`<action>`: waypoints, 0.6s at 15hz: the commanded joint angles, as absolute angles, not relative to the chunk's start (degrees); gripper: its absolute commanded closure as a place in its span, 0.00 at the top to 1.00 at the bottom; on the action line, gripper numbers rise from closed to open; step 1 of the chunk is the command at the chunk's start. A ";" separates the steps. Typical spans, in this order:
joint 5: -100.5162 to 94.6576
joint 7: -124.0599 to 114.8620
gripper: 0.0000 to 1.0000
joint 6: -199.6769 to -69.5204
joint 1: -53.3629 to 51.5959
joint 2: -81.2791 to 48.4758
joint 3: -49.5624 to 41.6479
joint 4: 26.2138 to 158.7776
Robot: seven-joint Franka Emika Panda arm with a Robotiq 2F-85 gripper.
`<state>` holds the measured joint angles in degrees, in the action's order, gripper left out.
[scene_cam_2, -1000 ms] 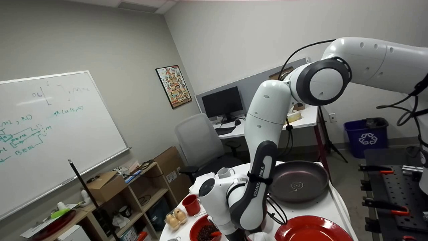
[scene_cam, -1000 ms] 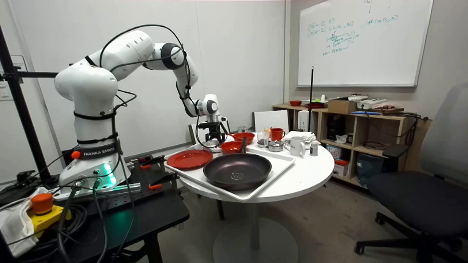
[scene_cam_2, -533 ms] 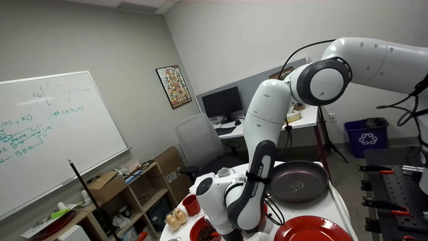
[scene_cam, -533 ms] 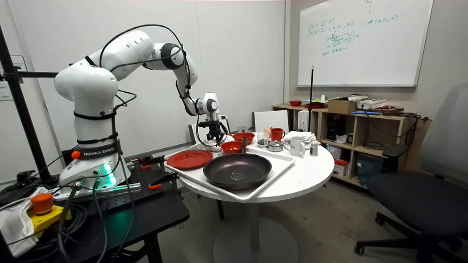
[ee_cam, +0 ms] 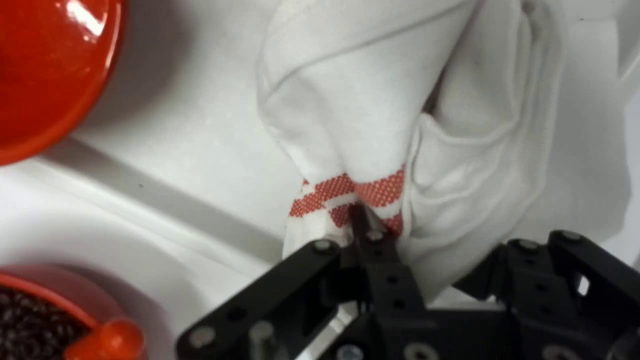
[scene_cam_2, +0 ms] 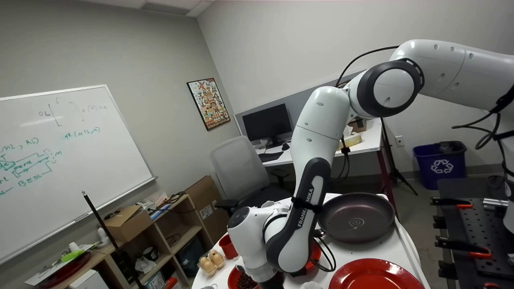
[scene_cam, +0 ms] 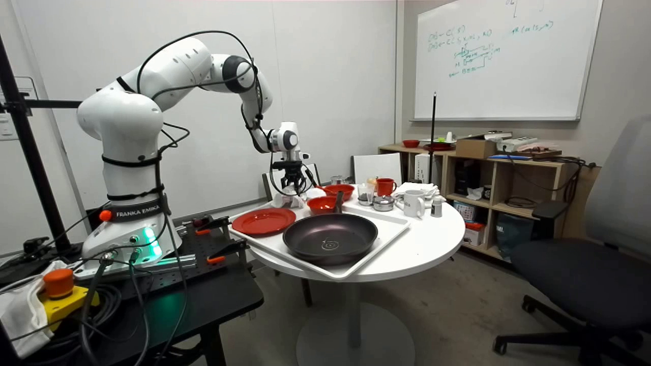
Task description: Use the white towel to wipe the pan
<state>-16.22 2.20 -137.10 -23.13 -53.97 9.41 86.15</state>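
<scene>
Up it comes: the claw has risen a little in the last half second, and the white towel now hangs taller beneath it. The jaws stand part-way apart with fabric bunched between them, so I'd judge the grip is holding. In an exterior view the towel is beyond the pan and apart from it; whether its lowest folds are clear of what's underneath, I can't tell. Pick-up looks nearly done; wiping still needs a carry to the pan.
</scene>
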 commanded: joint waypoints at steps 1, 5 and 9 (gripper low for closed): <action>-15.41 5.56 0.03 -135.60 -22.23 -44.75 11.18 92.62; -15.19 4.85 0.03 -133.72 -21.77 -37.04 11.13 96.29; -11.11 5.96 0.03 -130.57 -17.78 -31.13 11.94 100.25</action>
<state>-14.83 4.09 -132.30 -21.17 -36.56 10.94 94.98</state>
